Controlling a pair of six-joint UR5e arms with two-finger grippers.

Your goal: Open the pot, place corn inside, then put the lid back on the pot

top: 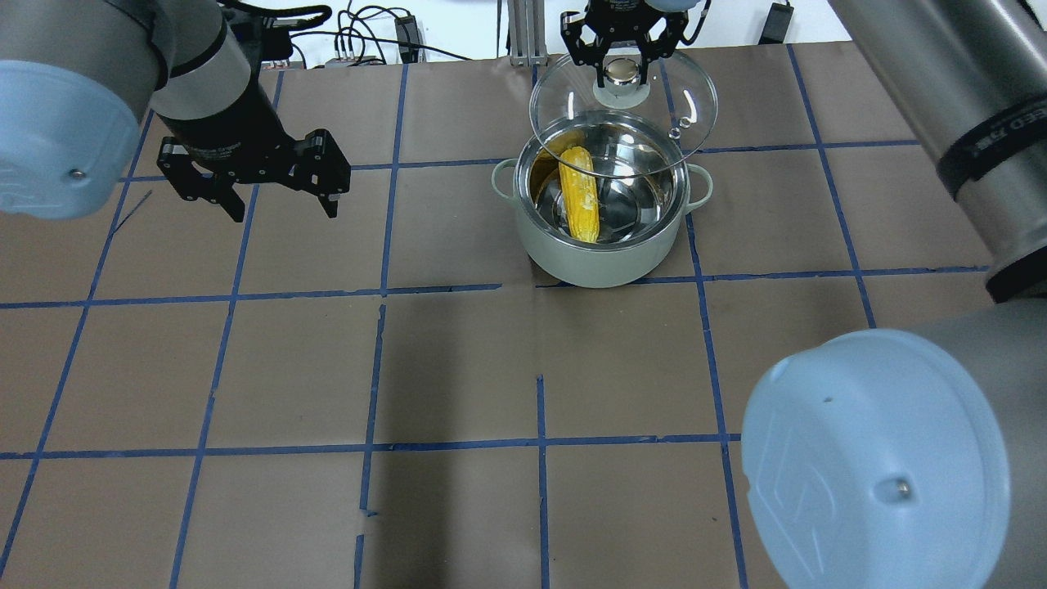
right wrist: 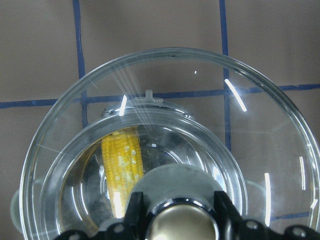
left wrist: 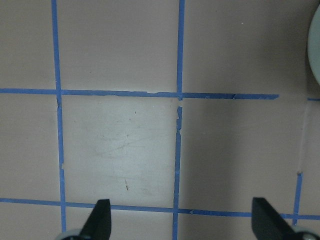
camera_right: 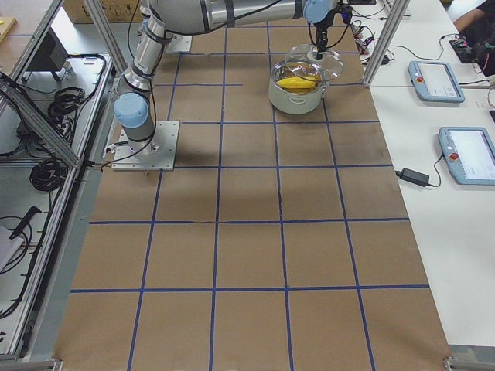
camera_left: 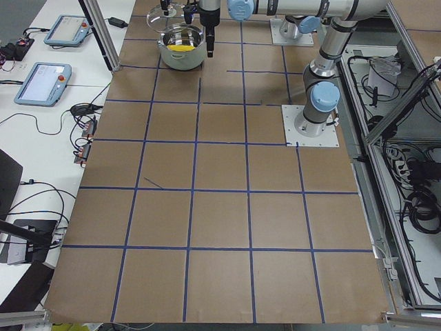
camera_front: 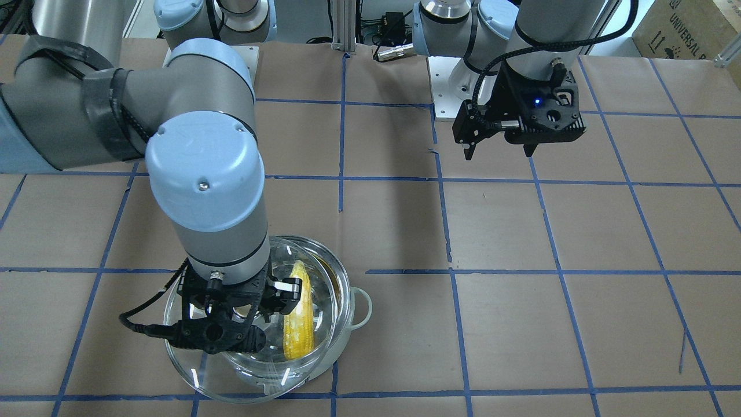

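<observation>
Over the far rim of the pot (top: 605, 262), our right gripper (top: 619, 75) clenches the lid (top: 679, 98) knob; we should centre it before lowering. Left gripper (top: 284, 210) jaws hang released.

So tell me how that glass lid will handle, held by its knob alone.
The lid looks like rigid clear glass, so it is probably fragile if knocked against the pot. Held only at its knob by the right gripper, the wide dome may tilt. The smooth knob could slip in the jaws.

Lid (top: 654, 114) overhangs pot (top: 605, 262) mouth's far side; near side open.
</observation>
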